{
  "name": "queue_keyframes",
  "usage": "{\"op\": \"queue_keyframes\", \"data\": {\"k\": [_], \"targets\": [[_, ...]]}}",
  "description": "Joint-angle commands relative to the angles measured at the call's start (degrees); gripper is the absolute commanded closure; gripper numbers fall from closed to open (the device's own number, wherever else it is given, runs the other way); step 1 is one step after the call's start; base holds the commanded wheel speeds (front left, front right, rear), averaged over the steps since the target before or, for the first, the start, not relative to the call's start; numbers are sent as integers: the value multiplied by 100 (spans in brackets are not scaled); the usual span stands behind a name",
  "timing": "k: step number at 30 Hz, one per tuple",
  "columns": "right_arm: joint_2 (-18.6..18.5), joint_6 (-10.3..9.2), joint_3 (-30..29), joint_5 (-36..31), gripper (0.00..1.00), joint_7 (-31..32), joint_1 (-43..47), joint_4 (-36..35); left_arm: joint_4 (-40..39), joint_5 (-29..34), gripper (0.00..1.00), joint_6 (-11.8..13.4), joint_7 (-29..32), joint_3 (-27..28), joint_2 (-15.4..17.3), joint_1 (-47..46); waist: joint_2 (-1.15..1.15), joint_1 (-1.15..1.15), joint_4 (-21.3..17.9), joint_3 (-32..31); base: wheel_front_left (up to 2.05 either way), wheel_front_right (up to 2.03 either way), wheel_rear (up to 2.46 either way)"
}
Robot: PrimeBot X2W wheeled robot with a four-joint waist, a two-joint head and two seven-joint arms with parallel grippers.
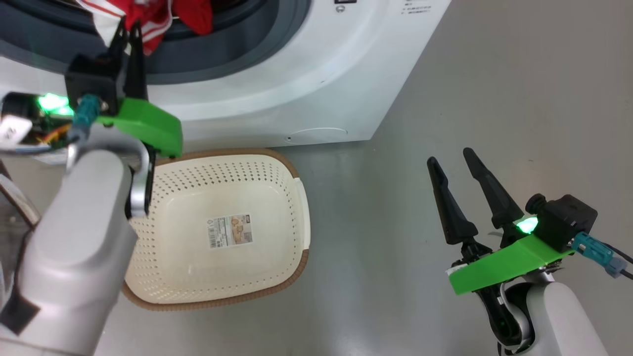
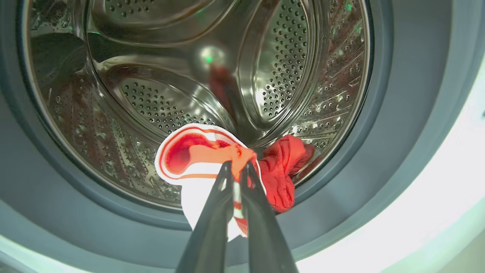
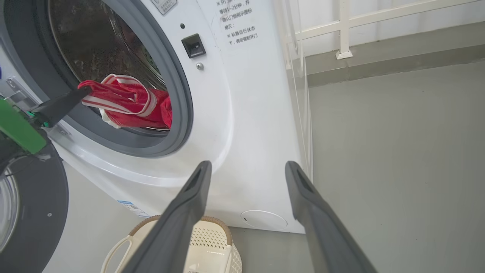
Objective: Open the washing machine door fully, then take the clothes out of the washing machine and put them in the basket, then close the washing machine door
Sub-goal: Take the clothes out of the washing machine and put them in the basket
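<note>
Left wrist view settles the grip: the left gripper [image 2: 237, 167] has its two dark fingers pinched together on a fold of the clothes [image 2: 212, 159], red fabric with white trim, at the lower lip of the steel drum [image 2: 151, 94]; a second red bundle lies just beside it to the right, touching the drum's edge. From the head view the same left gripper [image 1: 127, 30] reaches up into the mouth of the washing machine [image 1: 306, 89], and the basket [image 1: 296, 237] sits on the floor directly below that mouth, close against the machine's front; so the coming move, as I judge it, is a pull outward and then a drop downward, the cloth trailing back into the drum along the line of the fingers. The right gripper [image 1: 452, 173] stands spread wide and holds nothing, well apart from the drum, on the basket's far side; the left arm is plainly the nearer. In the right wrist view the washing machine door [image 3: 34, 212] hangs swung out at the lower left, its black rim clear of the opening.

Writing: the basket's floor carries a paper label [image 1: 230, 231] with a barcode, its print too small to read; beside the machine's latch socket [image 3: 193, 45] is a panel of Chinese text, of which I can make out little; a blue sticker [image 3: 127, 203] low on the front is unreadable.
</note>
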Motion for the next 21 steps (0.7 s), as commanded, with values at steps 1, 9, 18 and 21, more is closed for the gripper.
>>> {"op": "queue_keyframes", "data": {"k": [1, 9, 18, 21], "targets": [[13, 9, 105, -32, 0, 13, 99, -173, -307, 37, 100, 84, 39, 118, 265, 81, 0, 0, 43, -40, 0, 0, 0], [13, 9, 38, -31, 0, 22, 160, -206, -1967, 134, 100, 446, 567, 21, 666, 926, 0, 0, 158, -123, 0, 0, 0], [13, 9, 0, -28, 0, 7, 222, -195, -3466, 310, 100, 797, 1015, -70, 1074, 1645, 0, 0, 263, -217, 0, 0, 0], [13, 9, -17, -31, 0, 6, 253, -190, -3848, 376, 100, 895, 1130, -98, 1198, 1851, 0, 0, 298, -261, 0, 0, 0]]}}
